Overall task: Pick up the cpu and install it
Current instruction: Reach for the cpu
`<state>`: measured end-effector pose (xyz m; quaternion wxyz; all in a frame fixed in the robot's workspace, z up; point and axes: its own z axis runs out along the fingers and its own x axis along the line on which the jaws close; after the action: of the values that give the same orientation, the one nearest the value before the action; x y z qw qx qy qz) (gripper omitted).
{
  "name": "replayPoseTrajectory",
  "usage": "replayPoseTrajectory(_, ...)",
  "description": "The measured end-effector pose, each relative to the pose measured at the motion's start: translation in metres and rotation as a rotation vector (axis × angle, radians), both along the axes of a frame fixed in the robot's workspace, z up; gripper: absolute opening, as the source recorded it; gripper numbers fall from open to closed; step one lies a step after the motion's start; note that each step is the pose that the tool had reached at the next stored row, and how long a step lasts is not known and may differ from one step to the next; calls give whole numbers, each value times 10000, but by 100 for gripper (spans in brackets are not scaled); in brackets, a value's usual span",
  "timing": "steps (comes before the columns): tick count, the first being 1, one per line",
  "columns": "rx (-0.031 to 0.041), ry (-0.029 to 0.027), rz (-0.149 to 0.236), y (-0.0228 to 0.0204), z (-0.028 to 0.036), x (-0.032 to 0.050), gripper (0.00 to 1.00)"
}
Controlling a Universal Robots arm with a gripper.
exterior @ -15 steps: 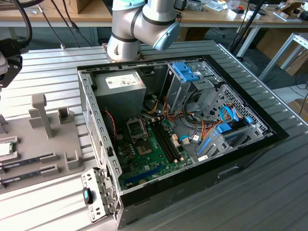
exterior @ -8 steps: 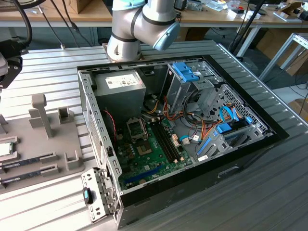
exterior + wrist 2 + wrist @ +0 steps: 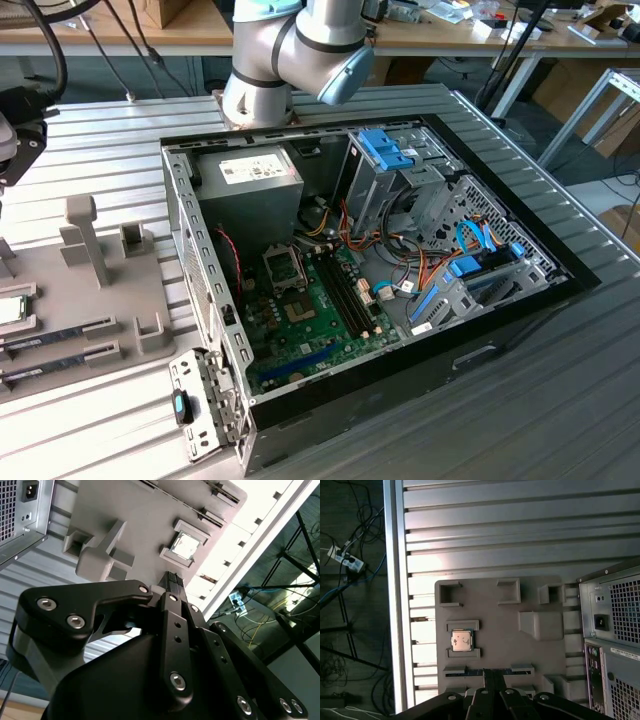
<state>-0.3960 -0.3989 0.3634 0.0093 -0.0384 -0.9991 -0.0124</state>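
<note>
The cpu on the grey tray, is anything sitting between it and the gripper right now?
Nothing visible does. In the first wrist view the cpu lies uncovered, silver top up, between two low brackets on the grey tray. The gripper, jaws closed, is apart from it, and nothing lies over or against the chip.

cpu point(image 3: 12, 310) cropped at exterior view's left edge.
</note>
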Motion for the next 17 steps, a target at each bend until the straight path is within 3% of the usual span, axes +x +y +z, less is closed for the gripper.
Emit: replayPoseTrajectory(17,0,0,0,0,-47,-18,11)
